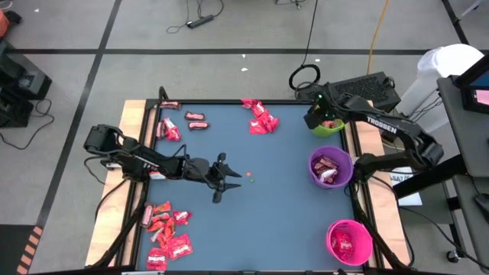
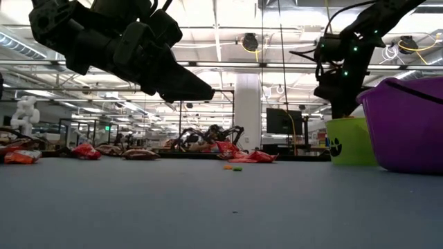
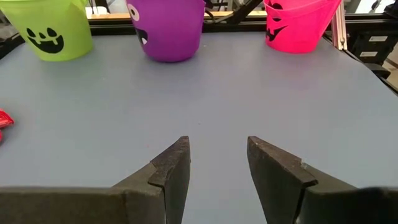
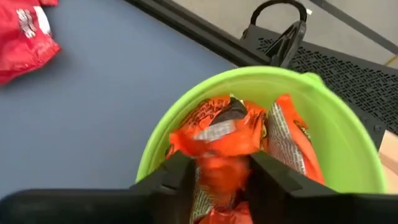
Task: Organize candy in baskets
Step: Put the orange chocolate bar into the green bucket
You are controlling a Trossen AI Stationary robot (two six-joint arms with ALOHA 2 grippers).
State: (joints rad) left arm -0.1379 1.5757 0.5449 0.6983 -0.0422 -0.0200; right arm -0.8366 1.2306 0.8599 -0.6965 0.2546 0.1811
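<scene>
Right gripper (image 4: 214, 177) directly above lime green basket (image 1: 327, 127), upper right of high view; jaws part open, flanking orange wrapper (image 4: 217, 134) in basket, grip unclear, release likely.
Left gripper (image 1: 227, 179) mid-table, jaws apart, empty.
Nearest loose candy pile (image 1: 166, 232) lower left, closer to left arm; long axes mixed.
Purple basket (image 1: 330, 169) holds candy; pink basket (image 1: 350, 241) too.
More candy (image 1: 260, 117) top centre.
</scene>
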